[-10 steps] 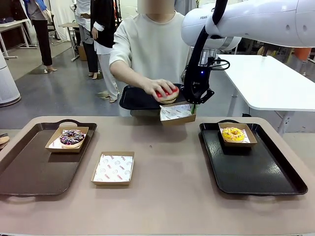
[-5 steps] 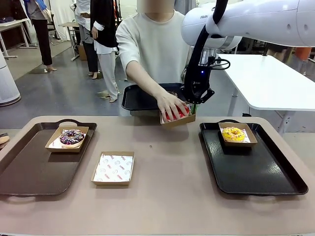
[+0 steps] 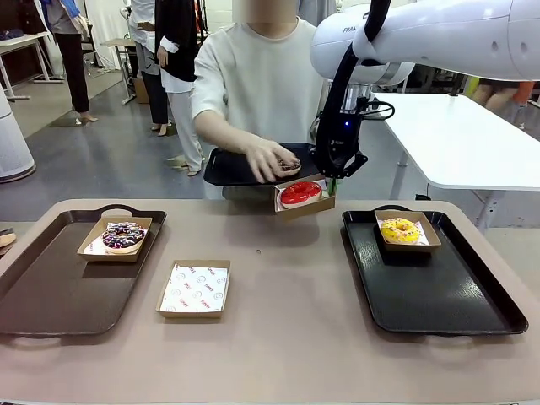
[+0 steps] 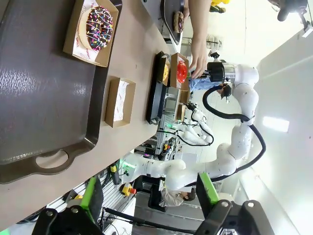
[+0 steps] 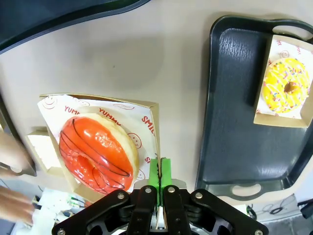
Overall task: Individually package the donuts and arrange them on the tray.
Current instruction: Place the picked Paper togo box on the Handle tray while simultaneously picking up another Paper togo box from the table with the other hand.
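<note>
You see a tan table [image 3: 287,278] across the lower frame. At lower left, a brown tray [image 3: 51,295] carries a boxed purple-and-white donut [image 3: 123,235]. At lower right, a black tray [image 3: 439,287] carries a boxed yellow donut [image 3: 399,229]. At upper centre, a person's hand [image 3: 268,158] partly covers a chocolate donut [image 3: 291,164] on a third tray [image 3: 232,169]. Just below, your right gripper [image 3: 332,182] is clamped on the rim of a cardboard box [image 3: 305,205] holding the red donut [image 3: 299,192]. A paper-lined box [image 3: 195,288] lies at lower centre. Your left gripper [image 4: 149,196] is spread wide, holding nothing.
</note>
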You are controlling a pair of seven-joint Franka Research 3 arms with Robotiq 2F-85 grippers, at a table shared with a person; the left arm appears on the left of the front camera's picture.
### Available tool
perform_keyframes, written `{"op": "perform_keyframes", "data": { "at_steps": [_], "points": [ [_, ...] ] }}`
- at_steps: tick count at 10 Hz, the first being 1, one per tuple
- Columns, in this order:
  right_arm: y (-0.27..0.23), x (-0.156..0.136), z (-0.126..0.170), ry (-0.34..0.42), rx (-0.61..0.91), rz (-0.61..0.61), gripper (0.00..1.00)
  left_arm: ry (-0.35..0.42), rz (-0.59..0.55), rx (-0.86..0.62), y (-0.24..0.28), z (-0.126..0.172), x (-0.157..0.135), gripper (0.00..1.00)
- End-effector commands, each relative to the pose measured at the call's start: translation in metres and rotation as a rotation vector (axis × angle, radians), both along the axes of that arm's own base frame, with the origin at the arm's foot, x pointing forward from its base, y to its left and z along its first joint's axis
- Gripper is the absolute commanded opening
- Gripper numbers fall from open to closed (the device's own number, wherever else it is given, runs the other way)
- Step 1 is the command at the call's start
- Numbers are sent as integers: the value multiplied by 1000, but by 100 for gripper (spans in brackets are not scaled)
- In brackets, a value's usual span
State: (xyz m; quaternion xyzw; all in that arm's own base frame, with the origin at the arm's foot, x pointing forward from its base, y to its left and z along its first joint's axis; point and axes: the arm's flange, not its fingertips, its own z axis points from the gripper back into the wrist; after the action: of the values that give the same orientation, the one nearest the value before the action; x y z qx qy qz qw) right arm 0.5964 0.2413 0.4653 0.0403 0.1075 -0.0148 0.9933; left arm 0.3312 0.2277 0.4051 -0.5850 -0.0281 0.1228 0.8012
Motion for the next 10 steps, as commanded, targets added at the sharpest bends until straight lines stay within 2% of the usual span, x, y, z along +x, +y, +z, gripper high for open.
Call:
{"op": "perform_keyframes", "data": {
  "at_steps": [1, 5, 6, 8, 9, 10],
  "points": [
    [-3, 0, 3, 4, 15, 5, 0, -1, 3, -9, 1, 1, -2, 100],
    [0, 0, 0, 0, 0, 0, 2, 0, 0, 0, 0, 0, 0, 100],
    [-4, -10, 10, -16, -48, 9, 2, 5, -8, 50, -3, 12, 9, 100],
    [-33, -51, 39, -66, -54, 36, 2, -27, -45, 179, -22, 49, 24, 100],
    [-55, -73, 55, -122, -30, 50, 2, -27, -95, 252, -40, 70, 40, 100],
    [-76, -94, 63, -133, -17, 69, 2, -5, -155, 314, -61, 83, 45, 100]
  ]
}}
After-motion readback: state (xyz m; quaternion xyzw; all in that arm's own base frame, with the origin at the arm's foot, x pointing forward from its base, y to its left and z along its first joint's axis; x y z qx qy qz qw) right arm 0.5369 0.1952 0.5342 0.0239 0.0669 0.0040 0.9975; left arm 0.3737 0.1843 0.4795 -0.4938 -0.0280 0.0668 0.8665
